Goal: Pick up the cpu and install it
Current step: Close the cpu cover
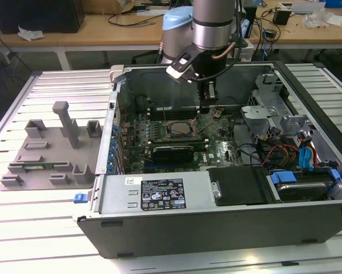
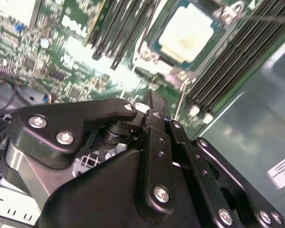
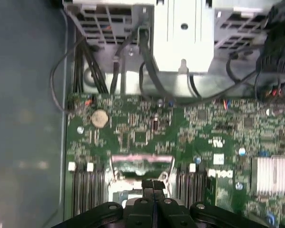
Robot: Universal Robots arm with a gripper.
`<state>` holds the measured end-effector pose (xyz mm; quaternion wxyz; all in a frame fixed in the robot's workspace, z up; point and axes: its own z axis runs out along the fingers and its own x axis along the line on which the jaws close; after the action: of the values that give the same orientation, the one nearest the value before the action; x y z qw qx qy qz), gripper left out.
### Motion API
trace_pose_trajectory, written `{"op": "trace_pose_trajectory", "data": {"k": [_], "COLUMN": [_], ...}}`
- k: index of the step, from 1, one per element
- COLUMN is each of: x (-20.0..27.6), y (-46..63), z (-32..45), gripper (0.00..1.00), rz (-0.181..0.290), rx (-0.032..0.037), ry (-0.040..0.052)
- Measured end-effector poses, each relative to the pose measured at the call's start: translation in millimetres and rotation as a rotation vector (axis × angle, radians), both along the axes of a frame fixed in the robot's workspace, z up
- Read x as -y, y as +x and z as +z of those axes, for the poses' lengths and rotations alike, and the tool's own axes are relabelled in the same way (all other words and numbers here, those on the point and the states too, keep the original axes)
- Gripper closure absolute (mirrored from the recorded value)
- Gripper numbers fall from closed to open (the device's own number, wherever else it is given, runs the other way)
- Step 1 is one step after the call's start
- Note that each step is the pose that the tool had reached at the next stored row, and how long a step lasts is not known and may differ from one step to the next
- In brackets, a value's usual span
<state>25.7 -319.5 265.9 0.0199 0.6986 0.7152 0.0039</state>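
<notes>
The cpu (image 2: 187,32), a pale silvery square, lies flat inside the socket frame on the green motherboard (image 2: 61,57) in the second wrist view. My gripper (image 1: 207,111) hangs inside the open computer case (image 1: 216,222), just to the exterior view's right of the socket (image 1: 179,128). Its black fingers (image 3: 150,186) are pressed together with nothing between them, and the tip (image 2: 149,102) hovers a short way from the socket's edge. A thin metal lever (image 2: 261,17) runs beside the socket.
A grey fixture tray (image 1: 51,148) lies at the exterior view's left of the case. Inside the case are memory slots (image 2: 242,57), a power supply (image 1: 159,194), a drive cage (image 1: 262,108), loose cables (image 1: 285,151) and a heatsink (image 3: 273,175).
</notes>
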Motion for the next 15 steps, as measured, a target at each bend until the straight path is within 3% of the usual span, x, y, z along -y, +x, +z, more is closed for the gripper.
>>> {"op": "trace_pose_trajectory", "data": {"k": [11, 15], "x": [3.5, 3.6], "y": [41.3, 42.4], "z": [0.0, -0.6], "gripper": [0.89, 0.89], "rz": [0.000, 0.000], "rx": [-0.0071, -0.0072], "ry": [0.0000, 0.0001]}}
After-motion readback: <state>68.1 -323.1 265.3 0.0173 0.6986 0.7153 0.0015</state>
